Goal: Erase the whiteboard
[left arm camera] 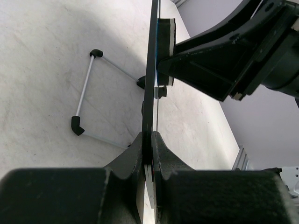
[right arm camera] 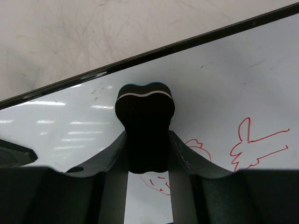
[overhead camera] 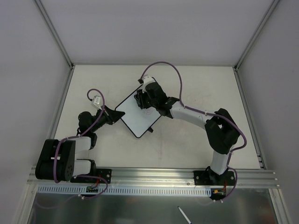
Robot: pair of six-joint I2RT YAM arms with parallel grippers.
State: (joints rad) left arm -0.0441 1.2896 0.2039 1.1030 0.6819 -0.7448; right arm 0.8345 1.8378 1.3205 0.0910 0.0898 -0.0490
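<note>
The whiteboard lies as a diamond on the table's middle, with red scribbles near its right side. My left gripper is shut on its left edge. In the left wrist view the board stands edge-on between the jaws of the left gripper. My right gripper is over the board's far part, shut on the black eraser, which presses on the white surface near the black rim. Red scribbles lie right of the right gripper. The eraser touches the board's face.
A thin wire stand with black corners shows behind the board on the table. One small black tab shows at the board's near right edge. A pen lies on the metal shelf below the rail. Grey walls enclose the table.
</note>
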